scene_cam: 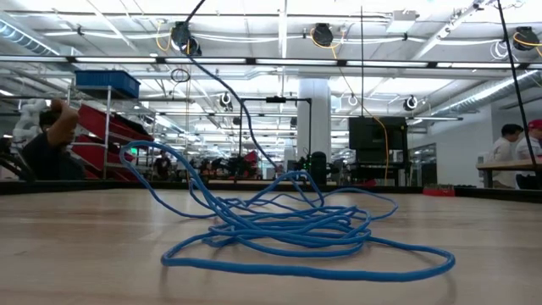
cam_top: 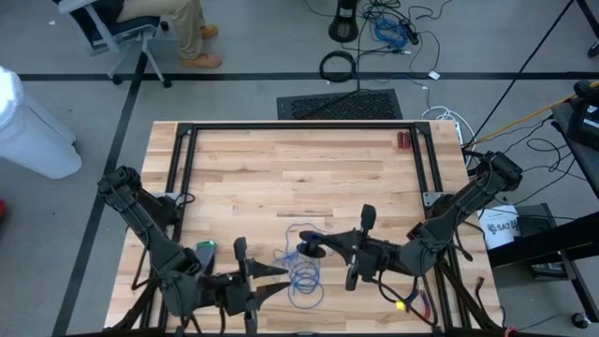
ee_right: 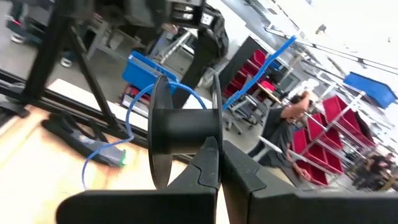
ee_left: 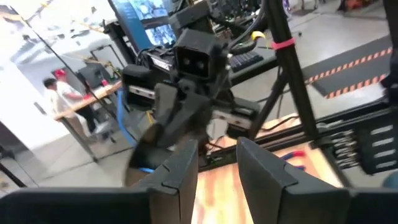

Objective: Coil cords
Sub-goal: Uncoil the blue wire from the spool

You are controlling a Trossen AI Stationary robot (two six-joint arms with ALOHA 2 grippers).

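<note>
Cord (cam_top: pixel 304 267): blue, loose tangle on desk (cam_top: pixel 281 168).
Left hand (cam_top: pixel 278 279): fingers parted, empty, beside tangle.
Right hand (cam_top: pixel 323 249): fingers closed, gripping black spool (ee_right: pixel 180 134).

The pale butcher-block wooden table top (cam_top: pixel 281 168) looks smooth with a soft satin sheen, its strips showing fine grain. A black matt metal frame (cam_top: pixel 182 159) edges it. At six o'clock on the board lies the thin blue cord (scene_cam: pixel 288 229), plastic-sheathed, smooth and slightly glossy. The black plastic spool (ee_right: pixel 180 134) has a dull, smooth finish. The right gripper (ee_right: pixel 219 171) and left gripper (ee_left: pixel 216 165) have dark matt plastic-looking fingers. At twelve o'clock beyond the table lies a black ribbed rubbery floor mat (cam_top: pixel 342 104).
</note>
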